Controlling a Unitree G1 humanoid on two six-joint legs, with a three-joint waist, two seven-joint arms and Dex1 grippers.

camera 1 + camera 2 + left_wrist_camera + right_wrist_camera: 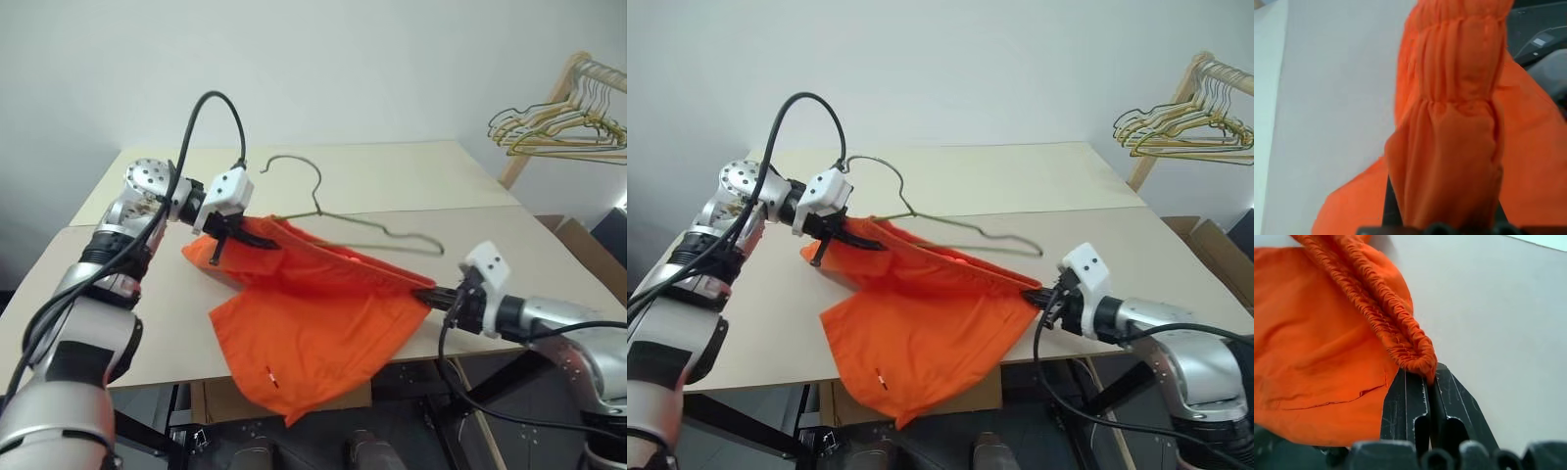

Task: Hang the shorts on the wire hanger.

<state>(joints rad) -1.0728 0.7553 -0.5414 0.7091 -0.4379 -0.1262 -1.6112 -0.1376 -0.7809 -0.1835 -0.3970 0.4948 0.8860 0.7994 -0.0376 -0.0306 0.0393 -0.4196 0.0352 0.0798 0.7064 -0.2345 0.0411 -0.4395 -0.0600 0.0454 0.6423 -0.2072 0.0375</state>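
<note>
left claw (257, 238) pinching one waistband end of shorts (313, 323) | right claw (427, 295) pinching opposite end, arm reaching inward | wire hanger (343, 220) held up off surface, one end in shorts' waistband

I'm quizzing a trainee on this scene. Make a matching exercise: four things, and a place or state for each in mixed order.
1. shorts
2. wire hanger
3. bunch of hangers
4. right gripper

a. held up off the table, one end in the orange fabric
b. hanging on a wooden rack
c. stretched between both grippers
d. jaws shut on one waistband end

Pairs: 1-c, 2-a, 3-b, 4-d
</note>
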